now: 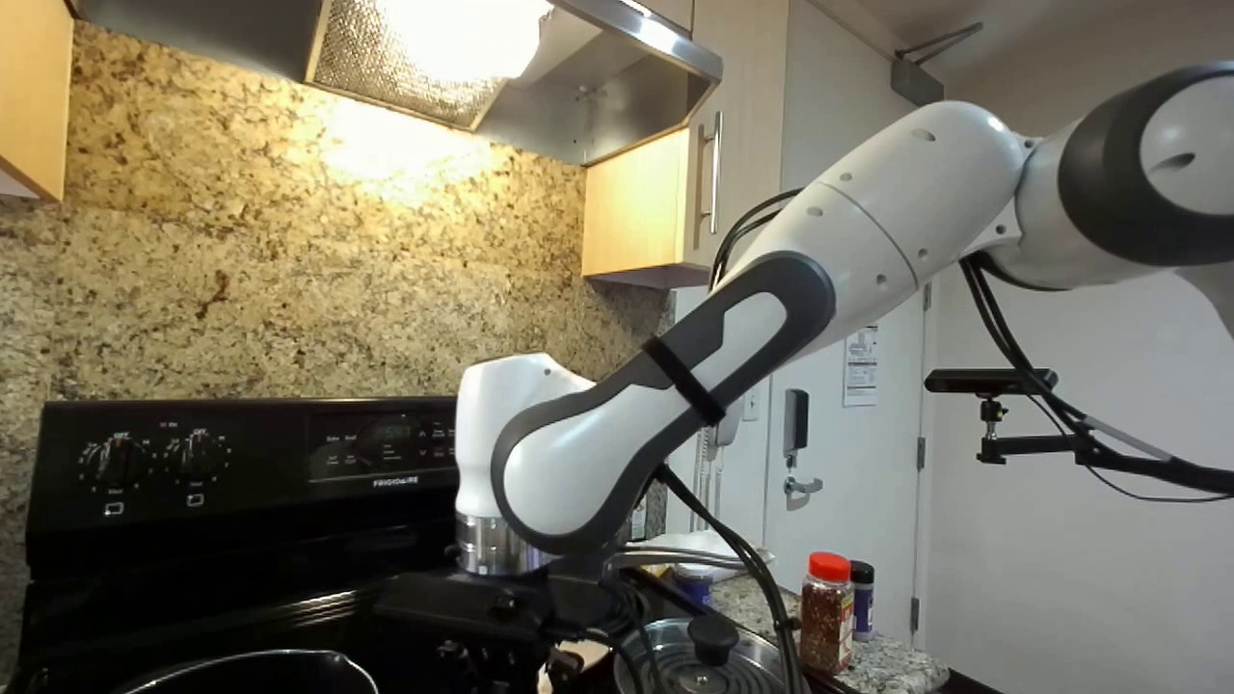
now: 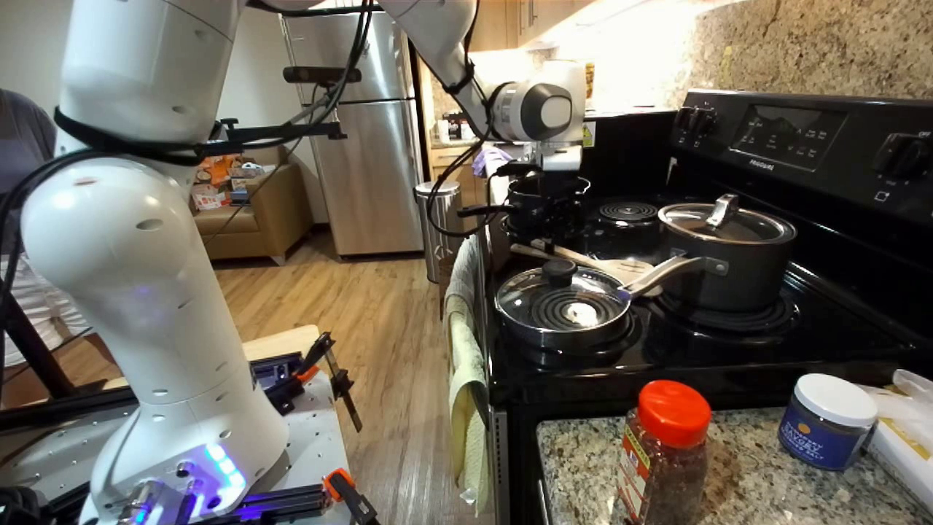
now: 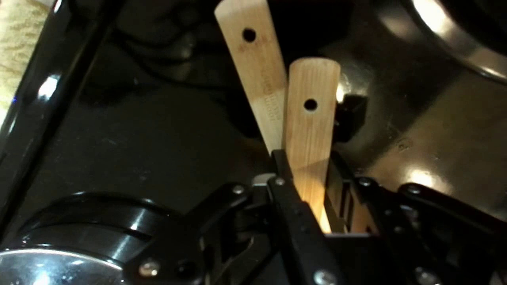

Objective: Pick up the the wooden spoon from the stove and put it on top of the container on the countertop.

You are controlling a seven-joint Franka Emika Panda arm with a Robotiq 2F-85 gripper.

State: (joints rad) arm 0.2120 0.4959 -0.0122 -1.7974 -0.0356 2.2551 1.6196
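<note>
Two wooden utensils lie crossed on the black stove [image 2: 838, 328]. In the wrist view my gripper [image 3: 309, 154] is around the right wooden handle, taken as the wooden spoon [image 3: 311, 130]; its pads sit close against both handle edges. The second wooden handle [image 3: 253, 59] runs beside it, outside the left finger. In an exterior view the gripper [image 2: 550, 244] is low at the spoon's handle [image 2: 581, 256], level with the stove top. A slotted head [image 2: 633, 270] shows; which handle it belongs to is unclear. A red-lidded jar [image 2: 670, 430] stands on the countertop [image 2: 583, 452].
A glass-lidded pan [image 2: 561, 328] sits near the utensils, and a lidded dark pot [image 2: 729, 262] behind them. A black pan [image 2: 521, 193] is close to the gripper on its far side. A white-lidded blue jar [image 2: 827, 430] stands on the countertop. A range hood [image 1: 617, 58] hangs above.
</note>
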